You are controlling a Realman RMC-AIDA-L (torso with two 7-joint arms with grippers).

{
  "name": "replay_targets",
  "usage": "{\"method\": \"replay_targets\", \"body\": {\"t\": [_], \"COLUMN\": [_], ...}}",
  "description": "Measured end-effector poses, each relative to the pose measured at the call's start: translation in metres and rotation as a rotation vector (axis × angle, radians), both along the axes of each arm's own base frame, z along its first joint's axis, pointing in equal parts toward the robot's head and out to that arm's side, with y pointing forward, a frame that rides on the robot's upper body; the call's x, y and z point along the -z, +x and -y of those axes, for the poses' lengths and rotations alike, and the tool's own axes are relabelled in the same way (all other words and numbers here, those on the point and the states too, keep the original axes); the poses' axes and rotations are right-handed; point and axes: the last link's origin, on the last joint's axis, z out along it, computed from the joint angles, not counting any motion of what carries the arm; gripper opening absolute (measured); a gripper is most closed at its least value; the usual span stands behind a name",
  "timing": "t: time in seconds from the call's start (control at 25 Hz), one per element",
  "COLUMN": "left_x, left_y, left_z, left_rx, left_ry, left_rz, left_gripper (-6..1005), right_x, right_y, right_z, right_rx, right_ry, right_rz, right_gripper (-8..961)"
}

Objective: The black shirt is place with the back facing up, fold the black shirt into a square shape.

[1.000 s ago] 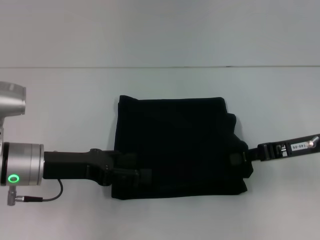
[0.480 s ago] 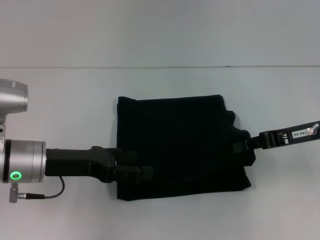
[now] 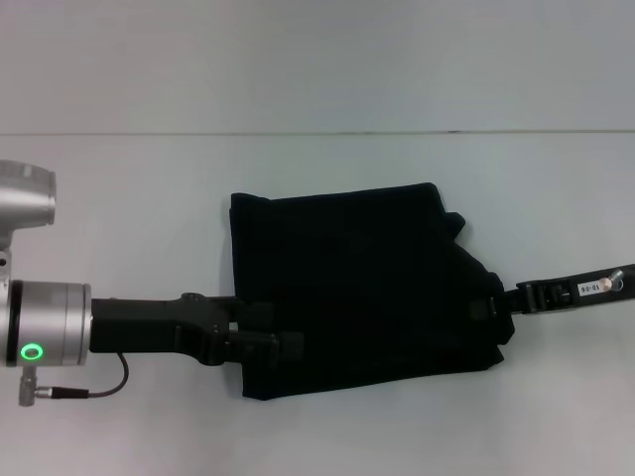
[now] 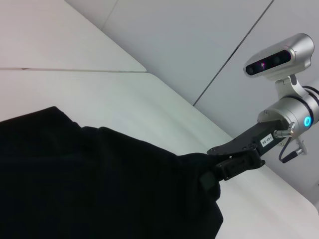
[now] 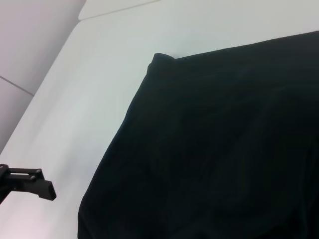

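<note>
The black shirt lies folded into a rough rectangle in the middle of the white table, plain side up, with no lettering showing. My left gripper lies low across the shirt's left edge, near its front corner. At the shirt's right edge my right gripper is shut on the cloth. In the left wrist view the black shirt bunches up into the right gripper. The right wrist view is mostly filled by the shirt, with part of the left gripper beside it.
The table's far edge meets another pale tabletop behind the shirt. A thin cable hangs under my left wrist. Bare tabletop surrounds the shirt on every side.
The shirt has turned and slid a little: its right side moved right and toward me with the right gripper, and its front left corner shifted right. The left arm barely moved.
</note>
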Motion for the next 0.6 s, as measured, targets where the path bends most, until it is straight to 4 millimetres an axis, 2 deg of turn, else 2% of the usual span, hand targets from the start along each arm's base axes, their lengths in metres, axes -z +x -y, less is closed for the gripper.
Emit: {"method": "replay_targets", "body": {"t": [0.2, 0.6], "left_x": [0.001, -0.001], "left_y": [-0.001, -0.003], "left_z": [0.001, -0.001], "left_rx": [-0.004, -0.021], "left_ry": [0.000, 0.014], "left_rz": [0.001, 0.010], "left_gripper": [886, 885], "right_x": [-0.004, -0.028], "right_y": [0.001, 0.008], "right_z": [-0.002, -0.009], "right_rx": [0.012, 0.085], "right_ry": [0.028, 0.072], "right_rz": [-0.015, -0.028], "right_gripper": [228, 479]}}
